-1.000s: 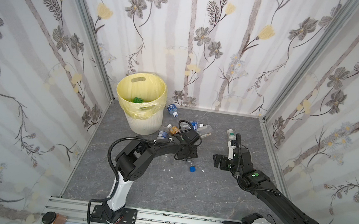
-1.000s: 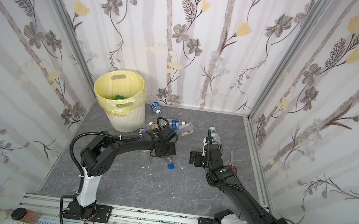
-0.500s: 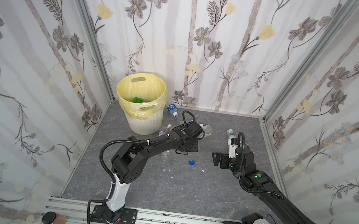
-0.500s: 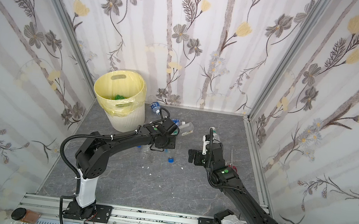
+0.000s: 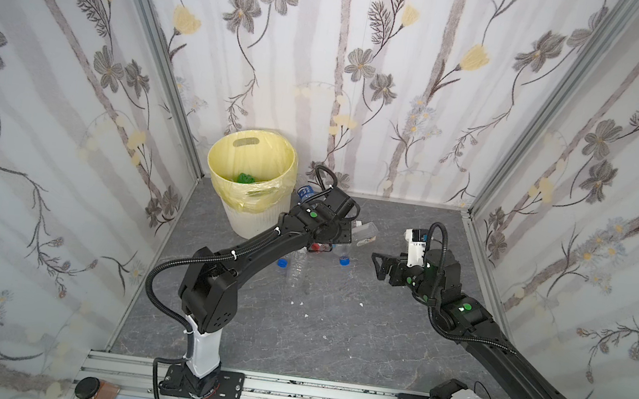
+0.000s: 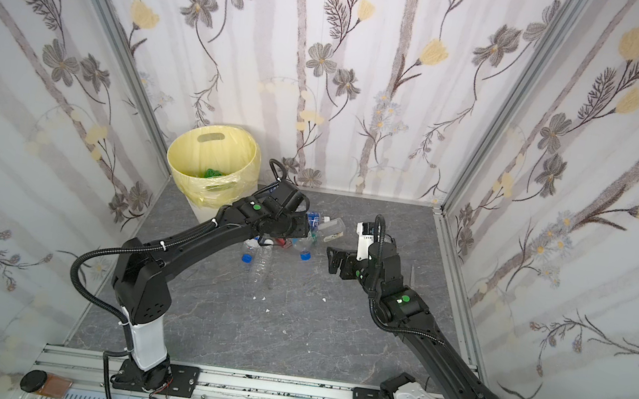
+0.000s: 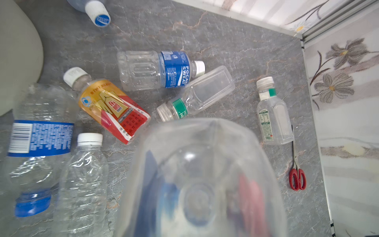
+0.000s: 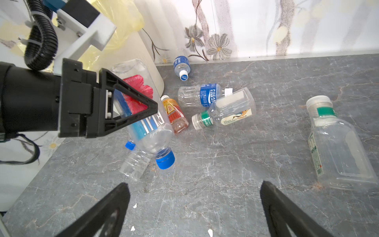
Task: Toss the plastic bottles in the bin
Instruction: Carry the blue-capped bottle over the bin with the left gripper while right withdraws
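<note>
Grey floor (image 5: pixel 312 334): your left gripper (image 8: pixel 150 111) clenched blue-capped bottle (image 8: pixel 149 133), cap tilted down, bin (image 5: pixel 239 221) just beside, leftward. Your right gripper (image 8: pixel 193 184) gaped empty, farther from bin.

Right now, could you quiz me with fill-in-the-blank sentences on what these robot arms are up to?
The left gripper is shut on a clear bottle with a ____ cap.
The right gripper stands ____, holding nothing.
The bin is lined with a pale ____ bag.
The scissors have ____ handles.
Missing words: blue, open, yellow, red.
</note>
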Controlling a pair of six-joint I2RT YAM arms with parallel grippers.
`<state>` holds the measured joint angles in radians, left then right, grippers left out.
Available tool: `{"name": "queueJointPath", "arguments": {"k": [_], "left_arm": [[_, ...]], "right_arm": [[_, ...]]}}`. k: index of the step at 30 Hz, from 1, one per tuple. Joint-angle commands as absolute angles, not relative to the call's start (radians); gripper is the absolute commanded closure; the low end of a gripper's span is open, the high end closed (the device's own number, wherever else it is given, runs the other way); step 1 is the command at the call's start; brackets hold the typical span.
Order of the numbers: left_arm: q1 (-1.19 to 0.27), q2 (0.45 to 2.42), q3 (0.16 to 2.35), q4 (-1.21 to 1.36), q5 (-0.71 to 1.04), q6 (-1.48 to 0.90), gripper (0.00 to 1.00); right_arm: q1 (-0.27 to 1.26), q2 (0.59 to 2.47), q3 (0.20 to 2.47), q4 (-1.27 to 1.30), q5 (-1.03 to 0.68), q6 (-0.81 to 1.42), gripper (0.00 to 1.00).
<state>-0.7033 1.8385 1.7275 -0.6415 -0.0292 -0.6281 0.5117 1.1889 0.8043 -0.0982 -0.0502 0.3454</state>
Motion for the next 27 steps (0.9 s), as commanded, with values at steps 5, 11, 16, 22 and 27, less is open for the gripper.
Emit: {"name": "queueJointPath", "arguments": {"k": [5,11,16,22,27], "left_arm": [[-0.625,1.745,1.830,-0.651,-0.041,-0.606,0.48],[-0.521,1.691,1.928,-0.651,-0.004,-0.623,0.49],[-0.416,1.657,2.019,-0.648,0.019,-0.647,0.49],[-0.256,1.663,2.091,-0.641,0.169,-0.726,0.49],[-0.162,1.678,2.138,-0.630,0.260,-0.778,0.49]], "right_arm": [[0.581,1.260,0.911,-0.037,-0.070,0.284,0.00],[0.653,1.356,1.053,-0.046,-0.046,0.253,0.00],[0.689,1.434,1.176,-0.044,-0.050,0.244,0.00],[0.727,1.530,1.336,-0.041,-0.052,0.226,0.00],[0.757,1.622,1.460,-0.030,-0.054,0.224,0.00]]}}
